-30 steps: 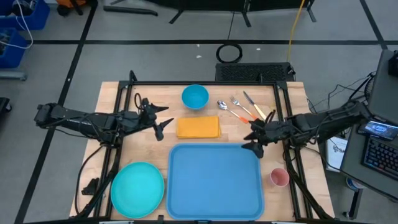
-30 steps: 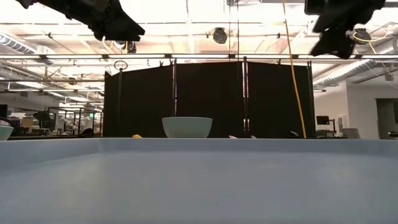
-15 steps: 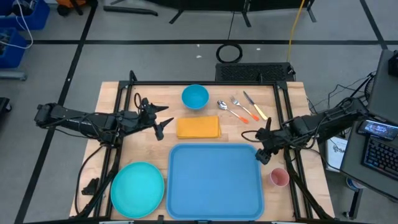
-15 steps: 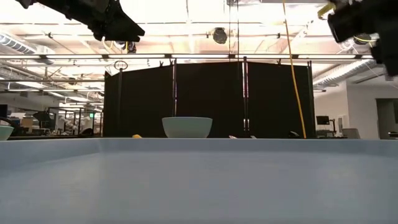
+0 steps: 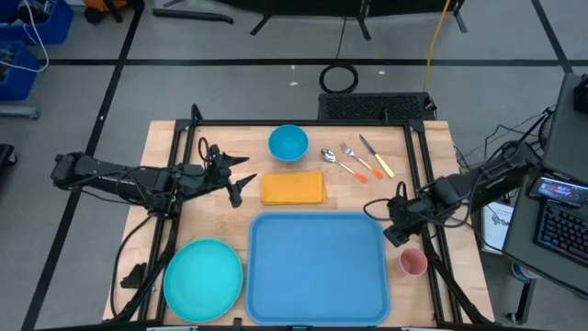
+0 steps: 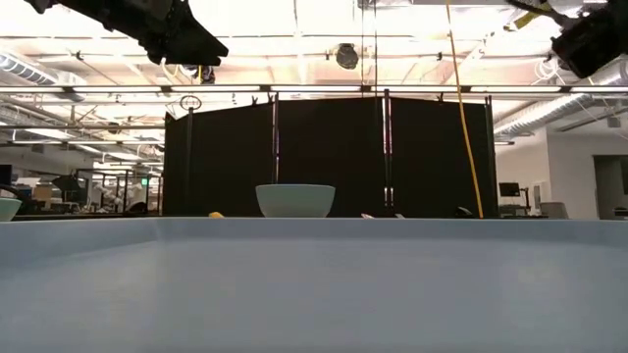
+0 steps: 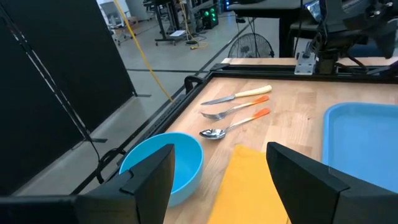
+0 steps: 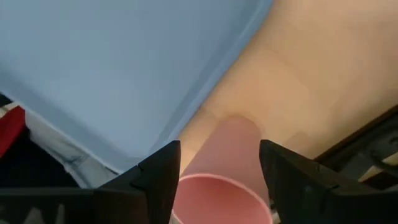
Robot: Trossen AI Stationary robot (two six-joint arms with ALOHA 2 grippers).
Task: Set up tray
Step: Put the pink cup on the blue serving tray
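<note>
Tray point(image 5: 317, 267) rim beside open right hand point(image 5: 393, 226)

Two dark, jointed robot arms
Black cables are trailing along both arms; each claw, left claw point(image 5: 236, 175) and right claw point(image 5: 393, 223), is showing two flat black fingers.

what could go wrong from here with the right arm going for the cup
1. The right tool hovers open just above the pink cup, which stands upright close to the table's right frame; a finger landing on the rim could tip it over.
2. The cup sits right beside the blue tray, so a wide-open finger might catch the tray's rim and shift it.
The left tool waits open by the orange napkin.
</note>
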